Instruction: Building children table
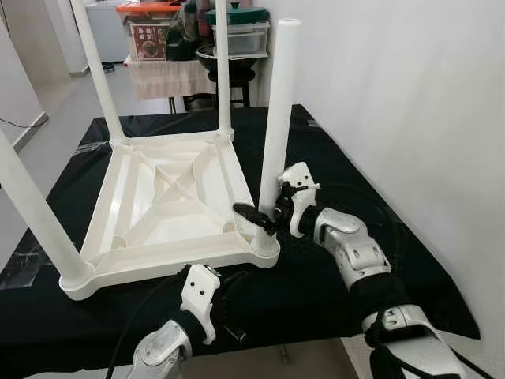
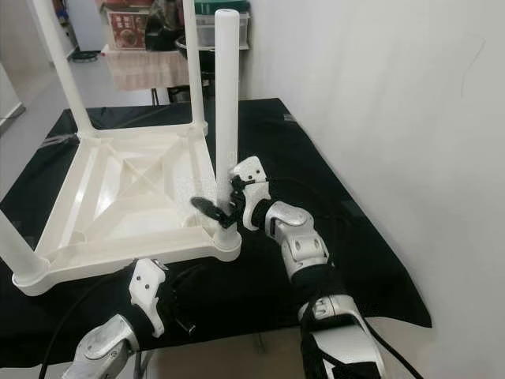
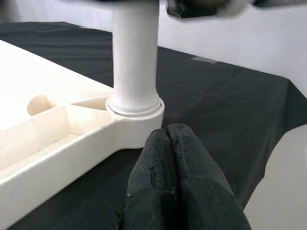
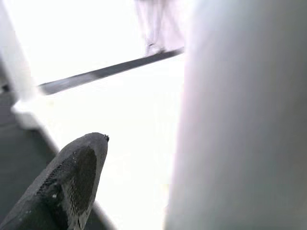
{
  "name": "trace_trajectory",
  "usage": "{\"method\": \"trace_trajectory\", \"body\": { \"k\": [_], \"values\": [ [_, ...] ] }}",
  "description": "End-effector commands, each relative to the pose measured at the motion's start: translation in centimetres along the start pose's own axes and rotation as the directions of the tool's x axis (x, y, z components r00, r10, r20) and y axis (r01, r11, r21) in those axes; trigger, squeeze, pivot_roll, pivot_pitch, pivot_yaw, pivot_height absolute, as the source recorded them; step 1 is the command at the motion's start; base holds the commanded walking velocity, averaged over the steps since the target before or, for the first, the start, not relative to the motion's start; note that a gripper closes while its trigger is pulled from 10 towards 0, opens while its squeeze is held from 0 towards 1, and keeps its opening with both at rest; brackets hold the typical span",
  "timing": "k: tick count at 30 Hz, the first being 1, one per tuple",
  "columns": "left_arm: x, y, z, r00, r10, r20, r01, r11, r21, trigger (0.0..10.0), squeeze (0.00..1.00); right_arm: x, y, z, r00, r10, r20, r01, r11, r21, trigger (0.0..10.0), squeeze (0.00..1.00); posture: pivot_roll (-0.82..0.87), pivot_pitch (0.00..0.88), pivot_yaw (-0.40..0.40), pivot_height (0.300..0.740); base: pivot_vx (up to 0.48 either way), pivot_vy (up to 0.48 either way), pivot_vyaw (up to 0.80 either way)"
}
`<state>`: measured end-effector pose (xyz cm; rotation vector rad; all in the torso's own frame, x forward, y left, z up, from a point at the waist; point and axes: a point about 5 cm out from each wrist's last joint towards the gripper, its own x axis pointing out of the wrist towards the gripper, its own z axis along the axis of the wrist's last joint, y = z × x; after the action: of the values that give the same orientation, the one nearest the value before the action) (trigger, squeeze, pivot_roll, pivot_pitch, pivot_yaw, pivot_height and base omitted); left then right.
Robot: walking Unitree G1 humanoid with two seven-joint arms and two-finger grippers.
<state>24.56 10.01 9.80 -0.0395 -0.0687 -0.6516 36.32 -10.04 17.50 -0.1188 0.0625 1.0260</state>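
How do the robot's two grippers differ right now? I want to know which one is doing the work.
The right gripper is open around the lower part of the near right leg; the left gripper is shut on nothing. The right one is raised to the leg, while the left sits low at the black cloth, pointing at that leg's corner socket. Both have black fingers.

The table leg (image 4: 240, 115) is a close blur — the far legs' (image 1: 93, 55) tops are cropped.

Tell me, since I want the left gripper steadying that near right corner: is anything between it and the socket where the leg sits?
Nothing visible. The left gripper, fingers shut, points at the corner socket across bare black cloth. The leg already stands in that socket, and the right gripper is around it higher up, off that path.
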Motion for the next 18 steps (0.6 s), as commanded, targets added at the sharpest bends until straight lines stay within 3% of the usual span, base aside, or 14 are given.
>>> {"method": "trace_trajectory", "body": {
  "k": [1, 7, 18],
  "values": [
    [0.0, -0.2, 0.2, 1.0, -0.011, -0.003, 0.011, 1.0, 0.005, 10.0, 0.0, 0.4, 0.3, 0.1, 0.996, 0.082, -0.023, -0.082, 0.996, -0.018, 10.0, 0.0, -0.01, 0.0, -0.031, 0.74, 0.0, 0.0, 0.0],
    [-0.9, -0.1, 0.4, 1.0, 0.0, -0.006, 0.0, 1.0, 0.003, 10.0, 0.0, 0.7, -0.6, 1.4, 0.996, 0.089, -0.024, -0.09, 0.995, -0.037, 10.0, 0.0, 0.02, 0.0, -0.038, 0.74, 0.0, 0.0, 0.0],
    [-1.1, -0.7, 0.7, 1.0, -0.028, -0.014, 0.028, 0.999, 0.029, 10.0, 0.0, 1.0, -0.3, 1.4, 0.992, 0.124, 0.014, -0.124, 0.992, -0.027, 10.0, 0.0, 0.01, 0.0, -0.021, 0.74, 0.0, 0.0, 0.0]
  ]
}}
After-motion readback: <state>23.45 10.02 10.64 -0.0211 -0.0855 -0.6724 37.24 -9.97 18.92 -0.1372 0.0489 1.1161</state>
